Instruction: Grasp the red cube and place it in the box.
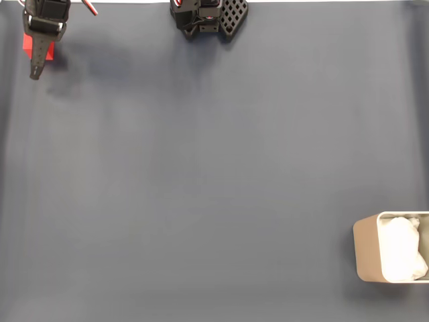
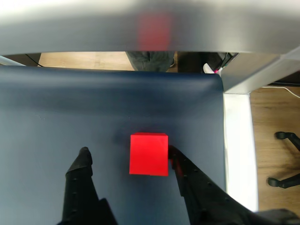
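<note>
The small matte bright-red cube [image 2: 148, 153] sits ungrasped between the gripper's [image 2: 127, 154] spread fingers [image 2: 84, 157], one touching it, far from the beige padded box [image 1: 367, 251]; closing, lifting, carrying remain.

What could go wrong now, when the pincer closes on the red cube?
1. In the wrist view the red cube sits off-centre in the open pincer: the right finger seems to touch it while the left is apart, so closing may push or turn it.
2. In the fixed view the cube lies near the mat's top left corner and the box at the far lower right; a weak grip may drop it on that long way.
</note>
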`<control>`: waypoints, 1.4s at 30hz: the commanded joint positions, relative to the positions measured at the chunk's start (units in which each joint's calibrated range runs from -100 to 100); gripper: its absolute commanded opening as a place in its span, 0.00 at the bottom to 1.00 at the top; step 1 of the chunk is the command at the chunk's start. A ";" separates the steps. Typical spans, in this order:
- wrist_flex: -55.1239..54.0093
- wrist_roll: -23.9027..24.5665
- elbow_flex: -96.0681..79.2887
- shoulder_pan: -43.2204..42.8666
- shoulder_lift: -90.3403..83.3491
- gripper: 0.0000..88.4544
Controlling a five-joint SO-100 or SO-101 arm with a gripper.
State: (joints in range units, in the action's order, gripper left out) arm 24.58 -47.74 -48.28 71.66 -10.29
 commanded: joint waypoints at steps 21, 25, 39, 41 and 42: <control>-2.53 -1.37 -1.26 -0.07 -0.02 0.30; -2.53 -1.56 -1.26 -0.14 -0.11 0.26; -2.53 -1.71 -1.17 -0.14 -0.37 0.16; -2.53 -1.71 -1.17 -0.21 -0.45 0.14; -2.53 -1.66 -1.17 -0.21 -0.54 0.14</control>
State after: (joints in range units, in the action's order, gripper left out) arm 22.91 -49.26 -49.73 71.66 -9.94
